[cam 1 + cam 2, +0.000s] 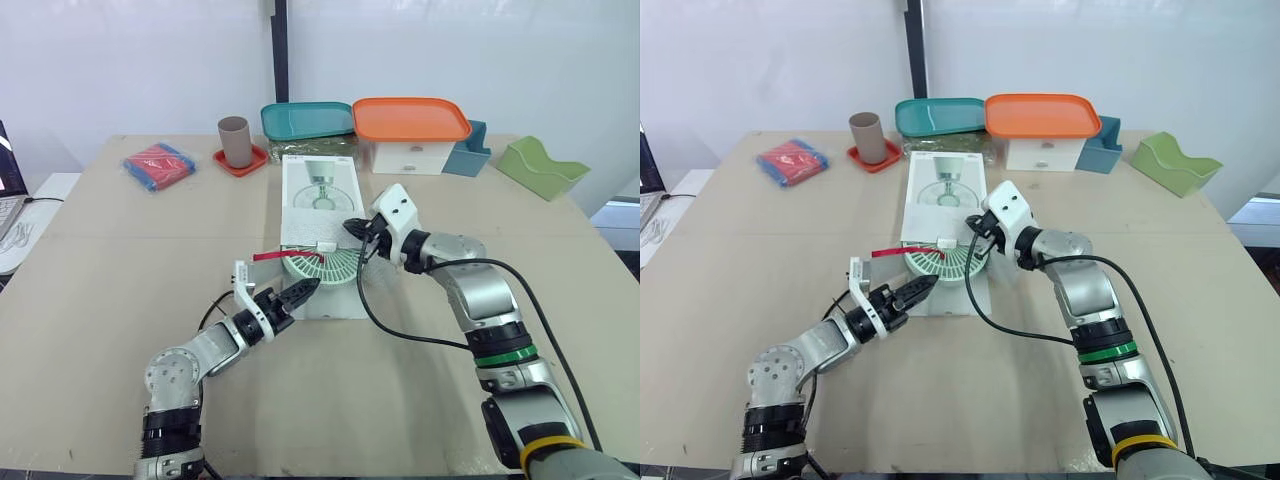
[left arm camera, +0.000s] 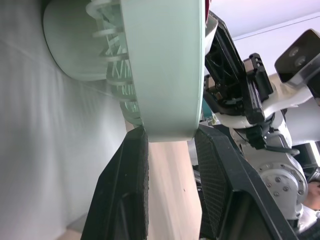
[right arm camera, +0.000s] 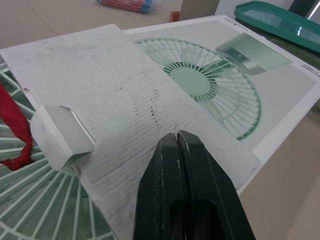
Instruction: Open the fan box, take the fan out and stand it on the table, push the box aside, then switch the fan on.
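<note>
The fan box [image 1: 320, 195] lies flat at the centre of the table [image 1: 120, 260], its long side running from 12 to 6 o'clock. Its end flap [image 3: 125, 115] at the 6 o'clock end is folded open. The pale green fan [image 1: 322, 266] lies flat and partly out of that mouth, with a red strap [image 1: 275, 256] across its 10 o'clock side.

The right gripper [image 1: 362, 232] reaches in from 3 o'clock. Its 2 fingers are pressed tight together on the edge of the flap, holding it back off the fan. The left gripper [image 1: 300, 292] comes in from 7 o'clock. Its fingers are set narrowly on either side of the fan's rim, which sits between the tips and looks pinched.

The step in hand appears to be taking the fan out, with the box already open. The next move likely calls for a steady pull toward 6 o'clock while the flap is kept back. The strap or the flap's tab could catch on the grille. The grip is only at the fingertips, so the fan could slip if it is lifted early. Standing it up, pushing the box aside and switching it on are not yet done.
</note>
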Available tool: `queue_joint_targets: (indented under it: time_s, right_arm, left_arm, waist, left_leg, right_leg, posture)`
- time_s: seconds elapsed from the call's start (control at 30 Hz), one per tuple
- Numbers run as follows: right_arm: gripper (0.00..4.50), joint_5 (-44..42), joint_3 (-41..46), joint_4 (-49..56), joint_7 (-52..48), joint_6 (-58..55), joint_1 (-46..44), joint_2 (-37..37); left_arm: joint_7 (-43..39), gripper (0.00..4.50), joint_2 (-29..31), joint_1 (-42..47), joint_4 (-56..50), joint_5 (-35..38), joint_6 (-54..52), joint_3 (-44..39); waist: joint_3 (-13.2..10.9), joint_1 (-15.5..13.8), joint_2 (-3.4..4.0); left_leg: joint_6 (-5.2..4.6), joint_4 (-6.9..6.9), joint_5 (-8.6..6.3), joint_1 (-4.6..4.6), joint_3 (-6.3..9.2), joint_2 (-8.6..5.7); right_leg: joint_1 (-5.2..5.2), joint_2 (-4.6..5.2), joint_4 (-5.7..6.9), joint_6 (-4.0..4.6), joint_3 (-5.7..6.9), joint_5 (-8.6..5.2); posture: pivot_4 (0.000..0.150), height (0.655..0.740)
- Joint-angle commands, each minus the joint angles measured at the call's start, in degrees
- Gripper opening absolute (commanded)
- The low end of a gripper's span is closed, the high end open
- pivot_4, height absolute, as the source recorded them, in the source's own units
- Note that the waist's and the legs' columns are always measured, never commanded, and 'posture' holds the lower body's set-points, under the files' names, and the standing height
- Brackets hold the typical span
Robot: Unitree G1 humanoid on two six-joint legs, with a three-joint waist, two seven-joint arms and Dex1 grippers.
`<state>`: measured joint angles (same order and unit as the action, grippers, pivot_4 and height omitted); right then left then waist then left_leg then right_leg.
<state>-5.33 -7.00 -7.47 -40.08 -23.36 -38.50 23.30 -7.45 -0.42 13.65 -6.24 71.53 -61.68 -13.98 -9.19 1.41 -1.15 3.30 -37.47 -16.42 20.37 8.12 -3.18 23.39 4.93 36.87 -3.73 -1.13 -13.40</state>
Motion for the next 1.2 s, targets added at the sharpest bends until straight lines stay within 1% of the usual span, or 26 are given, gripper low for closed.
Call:
queue_joint_targets:
  time_s: [0.03, 0.3, 0.6, 0.87, 0.93, 0.97, 1.0, 1.03, 1.1, 1.2]
  right_arm:
    - [0.0, 0.09, -0.2, 0.76, -0.17, -0.15, 0.7, 0.31]
    - [0.0, 0.04, -0.14, 0.57, -0.17, -0.04, 0.66, 0.2]
    - [0.0, 0.14, -0.58, 0.13, -0.12, 0.23, 0.4, -0.41]
    - [0.0, 0.22, -0.46, 0.22, 0.13, 0.14, 0.54, -0.52]
    - [0.0, 0.19, -0.49, 0.27, 0.16, 0.08, 0.58, -0.56]
    - [0.0, 0.19, -0.52, 0.28, 0.15, 0.1, 0.6, -0.56]
    - [0.0, 0.19, -0.54, 0.28, 0.14, 0.11, 0.61, -0.55]
    - [0.0, 0.19, -0.56, 0.21, 0.13, 0.14, 0.58, -0.58]
    - [0.0, 0.22, -0.63, -0.09, 0.08, 0.31, 0.42, -0.66]
    - [0.0, 0.28, -0.77, -0.53, 0.01, 0.56, 0.14, -0.83]
  left_arm:
    - [1.88, 0.91, 1.52, -1.39, -4.01, 4.94, -1.68, -0.4]
    - [5.72, 0.91, 3.39, -4.24, -7.75, 12.51, -1.64, 1.24]
    - [8.77, 0.91, 5.55, -6.24, -9.23, 17.29, 0.68, 2.74]
    - [9.45, 0.91, 9.03, -7.55, -9.47, 22.23, 1.13, 4.44]
    - [9.37, 1.96, 10.06, -7.9, -9.57, 23.17, 1.35, 4.95]
    - [9.24, 2.18, 10.67, -8.06, -9.79, 23.56, 1.26, 5.26]
    - [9.12, 2.29, 11.11, -8.16, -9.96, 23.82, 1.25, 5.51]
    - [8.99, 2.76, 11.73, -8.24, -10.4, 23.99, 1.3, 5.66]
    - [8.88, 3.45, 12.91, -8.24, -10.94, 25.74, 1.64, 5.4]
    - [9.63, 4.36, 14.57, -8.12, -11.16, 27.56, 2.65, 5.16]
  waist:
    - [0.0, 0.02, 0.0]
    - [0.0, 0.0, 0.0]
    - [0.0, -0.01, 0.0]
    - [0.0, 0.0, 0.01]
    - [0.0, -0.01, 0.01]
    - [0.0, -0.01, 0.01]
    - [-0.01, -0.01, 0.01]
    - [-0.01, -0.01, 0.01]
    - [-0.01, -0.01, 0.01]
    - [-0.01, -0.01, 0.01]
  left_leg:
    - [0.0, 0.0, 0.0, 0.0, 0.0, 0.01]
    - [0.0, 0.02, -0.01, 0.0, 0.0, 0.01]
    - [0.0, 0.02, -0.01, 0.0, 0.0, 0.01]
    - [0.0, 0.03, -0.01, 0.0, 0.0, 0.01]
    - [0.0, 0.03, -0.01, 0.0, 0.0, 0.01]
    - [0.0, 0.03, -0.01, 0.0, 0.0, 0.01]
    - [0.0, 0.03, -0.01, 0.0, 0.0, 0.01]
    - [0.0, 0.03, -0.01, 0.0, 0.0, 0.01]
    - [0.0, 0.03, -0.01, 0.0, 0.0, 0.01]
    - [-0.01, 0.04, -0.02, 0.0, 0.0, 0.01]
  right_leg:
    - [0.01, 0.0, 0.0, 0.0, 0.0, 0.0]
    - [0.01, 0.0, -0.02, 0.01, 0.0, -0.01]
    - [0.01, 0.0, -0.03, 0.02, -0.01, -0.01]
    - [0.01, 0.0, -0.03, 0.03, -0.01, -0.01]
    - [0.01, 0.0, -0.03, 0.03, -0.01, -0.01]
    - [0.01, 0.0, -0.03, 0.03, -0.01, -0.01]
    - [0.01, 0.0, -0.03, 0.03, -0.01, -0.02]
    - [0.02, 0.0, -0.03, 0.03, -0.01, -0.02]
    - [0.01, 0.0, -0.03, 0.03, -0.01, -0.02]
    - [0.02, 0.0, -0.03, 0.04, -0.01, -0.02]
  posture:
    - [0.15, 0.74]
    - [0.15, 0.74]
    - [0.15, 0.74]
    - [0.15, 0.74]
    - [0.15, 0.74]
    - [0.15, 0.74]
    - [0.15, 0.74]
    - [0.15, 0.74]
    - [0.15, 0.74]
    - [0.15, 0.74]
